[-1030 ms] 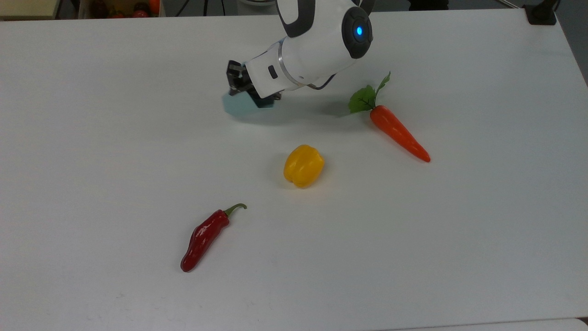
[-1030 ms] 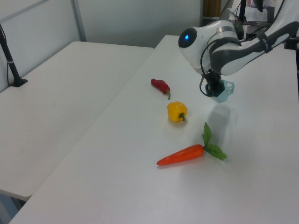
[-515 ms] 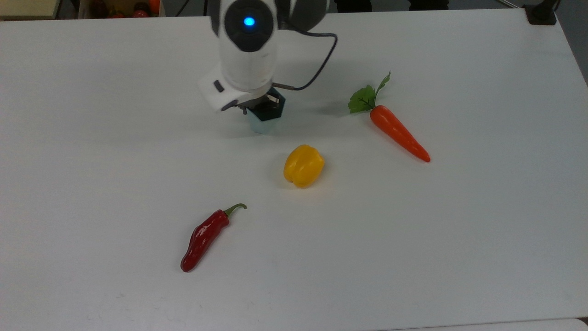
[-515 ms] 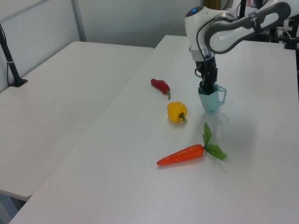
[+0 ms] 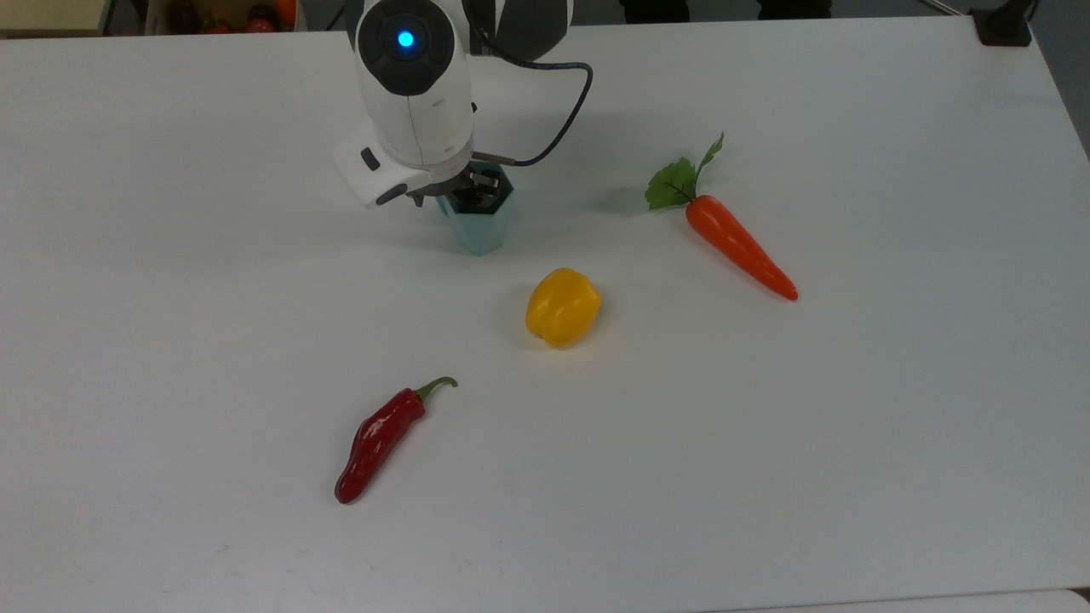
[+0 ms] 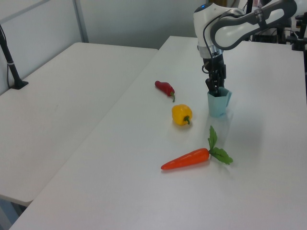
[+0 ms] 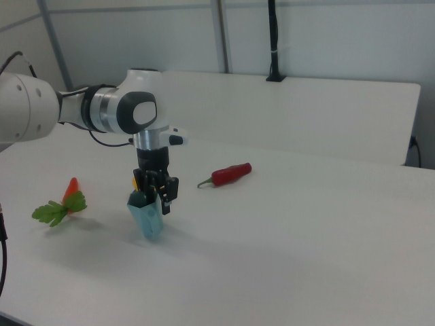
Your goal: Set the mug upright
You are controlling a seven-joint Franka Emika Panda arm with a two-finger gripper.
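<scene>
Pale blue mug (image 6: 218, 103) stood upright; claw (image 6: 214, 85) pinched its rim, needing a gentle, vertical release.

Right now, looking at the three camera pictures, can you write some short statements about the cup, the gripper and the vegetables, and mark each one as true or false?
1. The mug stands upright on the table, its opening facing up. True.
2. The gripper is high above the carrot. False: it is at the mug's rim, one finger reaching inside the mug.
3. In the top view, the yellow pepper lies between the mug and the red chili. True.
4. The carrot touches the mug. False: bare table separates them.
5. The red chili lies inside the mug. False: it lies on the table, apart from the mug.
</scene>
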